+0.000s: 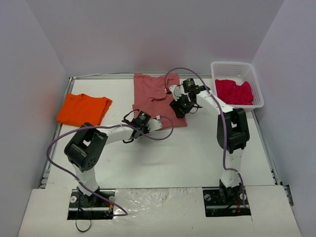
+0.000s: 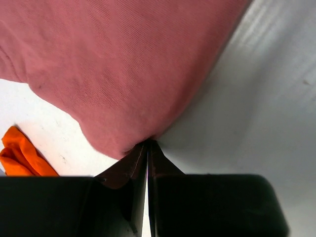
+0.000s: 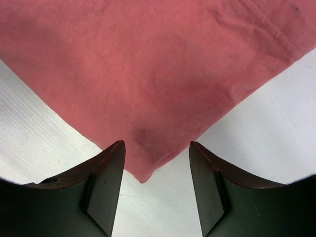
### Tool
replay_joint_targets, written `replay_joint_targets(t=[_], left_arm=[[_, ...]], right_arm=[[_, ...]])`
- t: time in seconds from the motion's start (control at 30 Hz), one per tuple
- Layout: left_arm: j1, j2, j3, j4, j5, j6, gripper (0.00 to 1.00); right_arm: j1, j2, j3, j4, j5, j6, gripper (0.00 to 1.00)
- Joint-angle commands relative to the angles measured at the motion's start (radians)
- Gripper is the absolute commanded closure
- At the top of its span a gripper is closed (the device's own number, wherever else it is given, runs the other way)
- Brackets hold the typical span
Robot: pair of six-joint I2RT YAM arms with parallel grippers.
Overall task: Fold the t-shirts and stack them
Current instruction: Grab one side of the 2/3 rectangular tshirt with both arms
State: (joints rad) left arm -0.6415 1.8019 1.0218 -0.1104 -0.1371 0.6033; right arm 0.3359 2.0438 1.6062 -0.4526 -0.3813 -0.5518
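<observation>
Standing by the bench point(image 1: 187, 153), I saw the left jaws pressed together, pinching the near left corner of the brick-red t-shirt point(image 1: 153, 94), which lay spread at mid-bench. Just beyond, the right jaws were spread wide over a corner on the shirt's right side, one on each side of its tip, gripping nothing. Off to the left lay the orange t-shirt point(image 1: 84, 108), folded. At the far right, the crimson-pink t-shirt point(image 1: 234, 91) sat crumpled in a white basket point(image 1: 232, 64).
</observation>
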Motion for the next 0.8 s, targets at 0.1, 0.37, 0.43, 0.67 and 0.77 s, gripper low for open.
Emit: replay_joint_targets(t=[0.1,0.37,0.43,0.67,0.77], left_arm=[[0.006,0.054,0.037,-0.018,0.005,-0.007,0.98],[0.005,-0.044,0.041,-0.077,0.109,-0.065,0.98],[0.008,-0.067,0.038,-0.086,0.129,-0.079,0.98],[0.016,-0.076,0.043,-0.107,0.194,-0.115,0.97],[0.014,-0.065,0.047,-0.107,0.194,-0.12,0.98]], right_arm=[[-0.015,-0.037,-0.002,-0.029,0.002,-0.023,0.48],[-0.035,-0.163,-0.12,-0.023,-0.059,-0.097,0.48],[-0.037,-0.23,-0.225,0.02,-0.117,-0.135,0.47],[-0.035,-0.332,-0.402,0.126,-0.168,-0.195,0.46],[-0.034,-0.31,-0.394,0.127,-0.186,-0.198,0.46]])
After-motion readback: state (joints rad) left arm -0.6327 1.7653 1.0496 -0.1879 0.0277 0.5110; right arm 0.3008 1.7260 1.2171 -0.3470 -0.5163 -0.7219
